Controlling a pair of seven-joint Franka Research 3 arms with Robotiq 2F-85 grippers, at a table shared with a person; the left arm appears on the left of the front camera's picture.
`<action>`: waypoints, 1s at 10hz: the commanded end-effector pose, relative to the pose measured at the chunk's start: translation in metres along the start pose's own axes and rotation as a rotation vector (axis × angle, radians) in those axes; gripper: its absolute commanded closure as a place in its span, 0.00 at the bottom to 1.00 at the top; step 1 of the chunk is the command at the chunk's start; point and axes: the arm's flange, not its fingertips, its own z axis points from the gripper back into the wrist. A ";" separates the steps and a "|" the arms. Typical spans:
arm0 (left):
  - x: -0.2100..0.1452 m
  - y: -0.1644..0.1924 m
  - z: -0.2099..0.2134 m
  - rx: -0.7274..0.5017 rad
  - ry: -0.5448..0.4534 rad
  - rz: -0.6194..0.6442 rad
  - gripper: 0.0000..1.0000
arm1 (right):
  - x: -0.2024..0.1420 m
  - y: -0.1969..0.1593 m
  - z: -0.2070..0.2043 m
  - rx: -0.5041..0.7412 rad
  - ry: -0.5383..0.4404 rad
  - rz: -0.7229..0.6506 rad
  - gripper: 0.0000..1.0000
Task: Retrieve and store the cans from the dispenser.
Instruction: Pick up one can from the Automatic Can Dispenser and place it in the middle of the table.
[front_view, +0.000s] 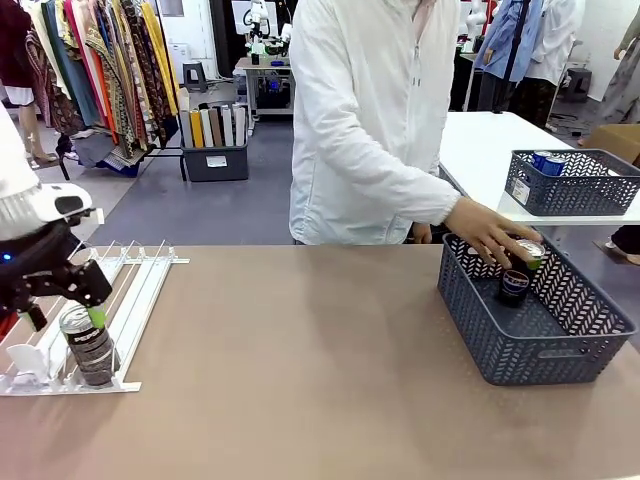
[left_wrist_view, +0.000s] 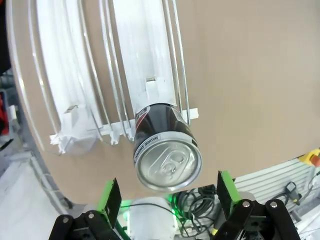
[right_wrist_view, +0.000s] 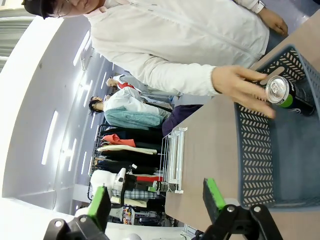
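**A:** Person's hand (front_view: 492, 234), from the front: what is held?

**B:** A green-marked can (front_view: 529, 254) is gripped by the fingers over the near basket (front_view: 470, 320). A blue patch is seen on the same can. No lettering can be read on it. Blue cans (front_view: 548, 160) are half hidden in the far basket (front_view: 575, 190).

**A:** And the left gripper (front_view: 66, 318)?

**B:** It is held low over the dispenser (front_view: 135, 275), jaws spread wide. The dark can (front_view: 90, 350) is stood upright at the near end of a lane. Whether a pad touches it cannot be told, and the arm is cut off at the edge.

**A:** From the left wrist?

**B:** The left gripper (left_wrist_view: 167, 200) is seen wide open with nothing clasped. The dark can (left_wrist_view: 162, 150) is shown beyond the pads, at the end of the dispenser (left_wrist_view: 145, 55). White print is carried near its rim, too small to be read.

**A:** From the right wrist?

**B:** The right gripper (right_wrist_view: 156, 197) is held open and empty, with the table (right_wrist_view: 210, 150) beyond it. The person's hand (right_wrist_view: 240, 86) is laid, fingers spread, on the green-marked can (right_wrist_view: 290, 96) at the near basket (right_wrist_view: 255, 145). The dispenser (right_wrist_view: 172, 160) is seen far off.
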 end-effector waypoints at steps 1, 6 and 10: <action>0.006 -0.010 -0.016 -0.027 -0.024 0.003 0.00 | 0.004 0.002 -0.001 0.025 -0.012 0.016 0.00; 0.016 -0.011 -0.031 -0.005 -0.043 0.015 0.00 | 0.004 0.002 -0.001 0.025 -0.012 0.016 0.00; 0.017 -0.010 -0.030 0.018 -0.039 0.028 0.00 | 0.004 0.002 -0.001 0.025 -0.012 0.016 0.00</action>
